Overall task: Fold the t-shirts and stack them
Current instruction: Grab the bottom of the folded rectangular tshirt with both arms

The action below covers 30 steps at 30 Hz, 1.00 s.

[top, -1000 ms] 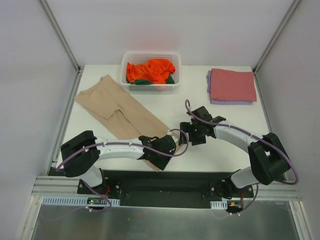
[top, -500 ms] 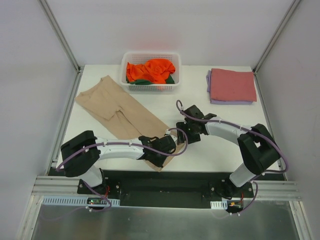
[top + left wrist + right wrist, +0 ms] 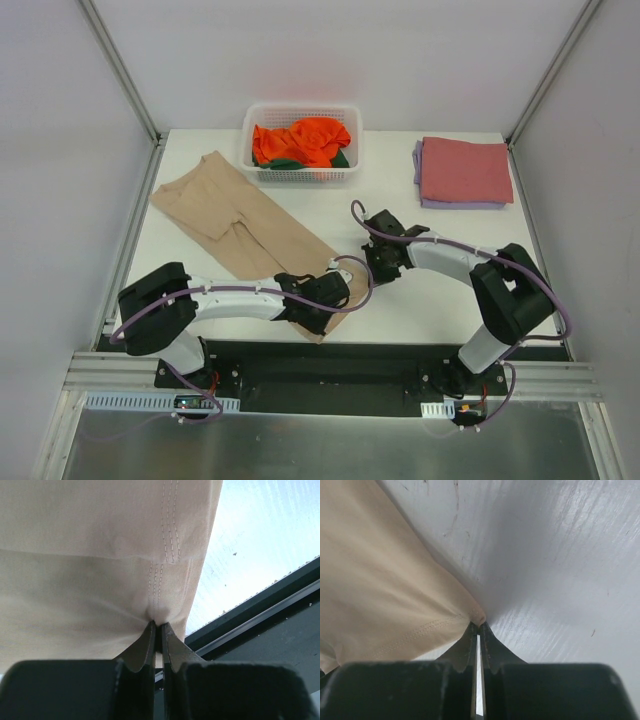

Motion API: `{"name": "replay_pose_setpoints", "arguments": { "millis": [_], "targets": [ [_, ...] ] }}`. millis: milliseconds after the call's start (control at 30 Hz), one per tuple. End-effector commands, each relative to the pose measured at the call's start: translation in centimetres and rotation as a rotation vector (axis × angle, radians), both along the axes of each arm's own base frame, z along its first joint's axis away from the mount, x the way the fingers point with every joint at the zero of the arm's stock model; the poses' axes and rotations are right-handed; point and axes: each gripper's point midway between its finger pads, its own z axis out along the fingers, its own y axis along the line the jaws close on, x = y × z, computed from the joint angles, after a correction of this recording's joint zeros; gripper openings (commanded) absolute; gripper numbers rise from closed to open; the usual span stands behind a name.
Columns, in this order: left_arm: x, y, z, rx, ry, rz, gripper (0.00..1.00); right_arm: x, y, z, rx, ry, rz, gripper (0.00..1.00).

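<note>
The beige t-shirt (image 3: 235, 225) lies spread diagonally from the table's back left to its near middle. My left gripper (image 3: 318, 310) is shut on its hem near the front edge; the left wrist view shows the stitched hem (image 3: 159, 611) pinched between the tips. My right gripper (image 3: 372, 268) is shut on the shirt's right bottom corner (image 3: 479, 617) low on the white table. Orange and dark green t-shirts (image 3: 300, 142) are bunched in the basket. A dusty-pink t-shirt (image 3: 464, 168) lies folded on a lavender one (image 3: 420, 160) at the back right.
The white lattice basket (image 3: 302, 176) stands at the back middle. The table's dark front rail (image 3: 260, 617) runs just beside the left gripper. White walls enclose the table on three sides.
My right gripper has moved left and toward the shirt's corner and has closed on it. The left gripper has closed on the hem, shifting slightly.
</note>
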Motion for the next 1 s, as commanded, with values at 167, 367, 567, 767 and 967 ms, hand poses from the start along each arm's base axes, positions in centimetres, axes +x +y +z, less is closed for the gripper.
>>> {"name": "replay_pose_setpoints", "arguments": {
  "millis": [167,367,567,767,967],
  "targets": [
    [-4.6,3.3,-1.9,0.096,0.143,-0.070,0.00,1.3,-0.7,0.7,0.060,-0.045,-0.078,0.00],
    [-4.1,0.9,0.9,-0.009,0.107,-0.069,0.00,-0.9,2.0,3.0,0.263,-0.028,-0.002,0.00],
    [-4.4,-0.1,4.3,-0.134,0.094,-0.082,0.00,-1.5,0.1,5.6,0.216,-0.105,-0.021,0.00],
    [-2.0,0.3,6.7,-0.187,-0.010,0.018,0.00,-1.6,1.4,8.6,0.282,-0.155,0.025,0.00],
    [2.4,3.5,7.9,-0.172,-0.115,0.225,0.00,1.2,5.0,11.3,0.347,-0.226,0.069,0.00]
  ]
}}
